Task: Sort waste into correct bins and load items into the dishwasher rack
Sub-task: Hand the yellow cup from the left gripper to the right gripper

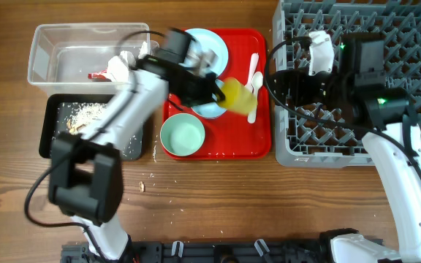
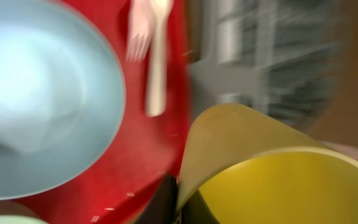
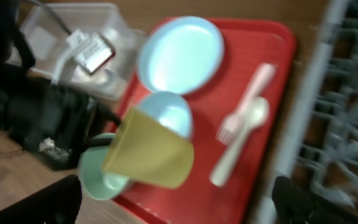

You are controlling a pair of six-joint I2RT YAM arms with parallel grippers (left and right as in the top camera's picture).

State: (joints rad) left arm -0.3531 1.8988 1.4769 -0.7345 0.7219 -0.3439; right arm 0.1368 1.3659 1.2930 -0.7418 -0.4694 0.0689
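Observation:
My left gripper point(image 1: 221, 91) is shut on the rim of the yellow cup point(image 1: 240, 100) and holds it tilted above the red tray point(image 1: 229, 146). In the left wrist view the jaws point(image 2: 179, 200) pinch the cup wall point(image 2: 278, 168). The light blue bowl point(image 1: 209, 109) lies under the cup, the light blue plate point(image 1: 212, 45) behind it, and the mint bowl point(image 1: 183, 136) in front. The white fork and spoon point(image 1: 254, 73) lie at the tray's right. My right gripper point(image 1: 282, 82) is open and empty over the grey dishwasher rack point(image 1: 357, 139), facing the tray point(image 3: 176, 205).
The clear tub point(image 1: 57, 51) at the back left holds white napkins point(image 1: 119, 67) and a red wrapper point(image 1: 97, 75). The black tray point(image 1: 57, 117) in front of it holds beige crumbs point(image 1: 86, 111). A few crumbs point(image 1: 145, 183) lie on the wooden table.

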